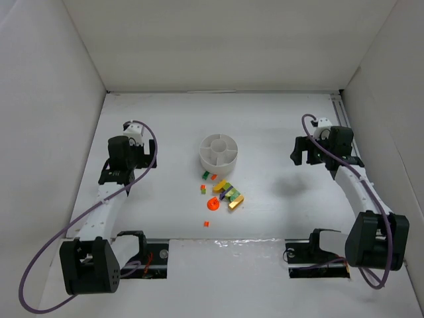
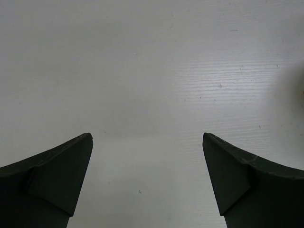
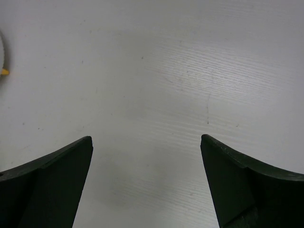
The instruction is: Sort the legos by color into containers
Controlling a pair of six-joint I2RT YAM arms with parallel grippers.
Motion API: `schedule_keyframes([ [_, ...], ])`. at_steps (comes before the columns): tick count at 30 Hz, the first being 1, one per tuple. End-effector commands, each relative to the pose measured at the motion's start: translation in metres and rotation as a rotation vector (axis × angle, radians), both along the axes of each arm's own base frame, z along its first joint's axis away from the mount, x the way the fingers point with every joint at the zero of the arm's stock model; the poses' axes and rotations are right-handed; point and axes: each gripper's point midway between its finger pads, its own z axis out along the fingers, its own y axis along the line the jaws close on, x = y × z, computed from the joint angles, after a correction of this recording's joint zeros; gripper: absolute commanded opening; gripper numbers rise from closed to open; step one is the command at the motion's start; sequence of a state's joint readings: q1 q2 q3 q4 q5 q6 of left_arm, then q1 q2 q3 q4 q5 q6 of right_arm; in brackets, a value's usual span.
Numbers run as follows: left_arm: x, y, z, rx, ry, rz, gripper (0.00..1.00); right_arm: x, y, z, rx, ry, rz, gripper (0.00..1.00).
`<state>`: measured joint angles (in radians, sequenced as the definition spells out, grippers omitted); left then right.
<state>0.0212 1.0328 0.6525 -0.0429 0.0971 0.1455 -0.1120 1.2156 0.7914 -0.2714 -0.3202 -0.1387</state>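
White desk (image 1: 165,119) is carrying dish (image 1: 218,164) at centre, legos (image 1: 222,192) lying unsorted just toward near edge; left gripper (image 2: 147,137), right gripper (image 3: 146,138) are hovering near side edges, jaws apart, empty, ready for picking.

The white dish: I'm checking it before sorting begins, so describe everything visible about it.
The white dish is round, smooth and plastic-looking, with thin walls dividing it into wedge compartments around a small central well. It stands upright near the middle of the table, touching nothing else. The bricks lie scattered just on its near side, apart from it; none shows inside.
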Motion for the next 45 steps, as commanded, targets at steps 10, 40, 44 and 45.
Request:
schedule_keyframes([
  [10,0.008,0.005,0.02,0.033,-0.056,0.005,1.0,-0.057,0.101,0.032,0.016,-0.069,0.486,1.0],
  [40,0.002,0.011,0.027,0.087,-0.054,-0.004,1.0,-0.197,0.305,0.015,-0.352,-0.216,1.643,0.44],
  [44,0.002,0.011,0.027,0.087,-0.054,-0.004,1.0,-0.187,0.322,0.011,-0.4,-0.225,1.666,0.44],
  [45,0.0,0.011,0.023,0.087,-0.045,-0.004,1.0,-0.184,0.328,0.016,-0.397,-0.24,1.662,0.44],
])
